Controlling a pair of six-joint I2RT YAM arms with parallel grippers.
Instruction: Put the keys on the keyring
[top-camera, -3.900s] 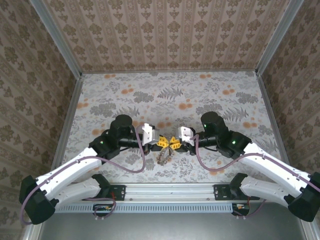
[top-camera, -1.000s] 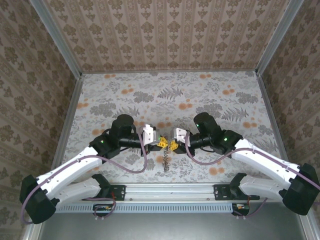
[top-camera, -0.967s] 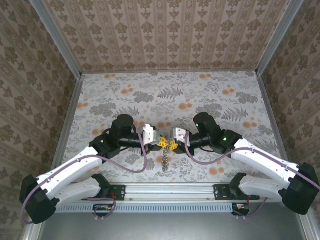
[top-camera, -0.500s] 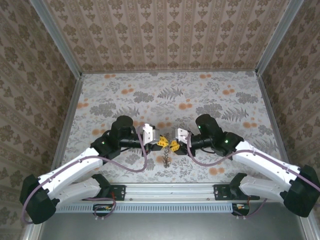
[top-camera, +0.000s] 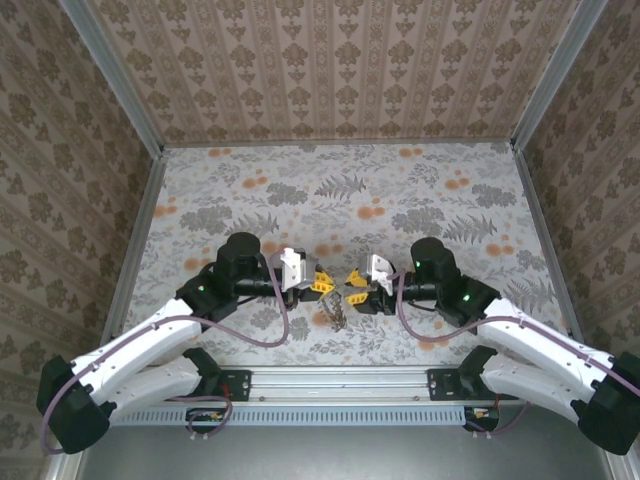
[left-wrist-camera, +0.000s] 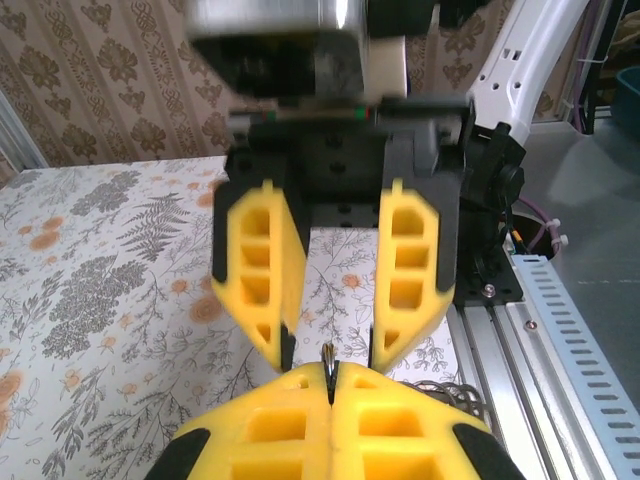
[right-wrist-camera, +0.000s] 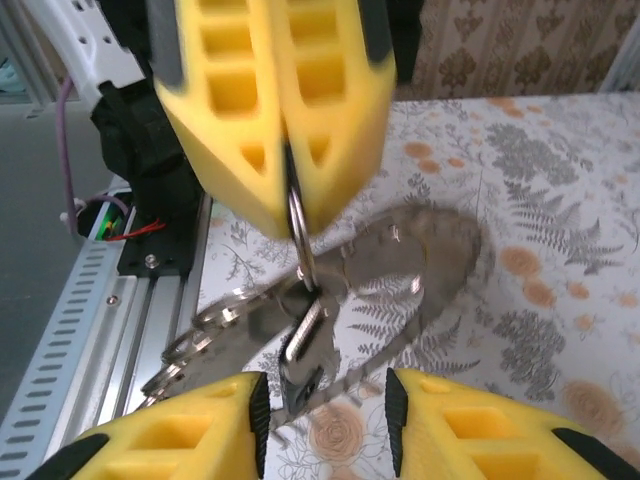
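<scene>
My left gripper (top-camera: 320, 284) is shut on the thin metal keyring (right-wrist-camera: 297, 225), which shows as a sliver (left-wrist-camera: 328, 358) between its yellow fingertips. Below the ring, the keys (right-wrist-camera: 308, 345) dangle in a silvery, partly blurred bunch (top-camera: 338, 311) well above the table. My right gripper (top-camera: 355, 282) faces the left one, its jaws open with nothing between them. In the right wrist view, the keys hang just beyond the gap of the right gripper (right-wrist-camera: 325, 405). Seen from the left wrist, the right gripper's fingers (left-wrist-camera: 262, 275) stand apart on either side of the ring's edge.
The flower-print table (top-camera: 400, 190) stretches behind the grippers, closed in by patterned walls at the back and sides. An aluminium rail (top-camera: 340, 380) with the arm bases runs along the near edge.
My right gripper has opened. The left gripper stays shut on the ring, and the bunch swings under it.
</scene>
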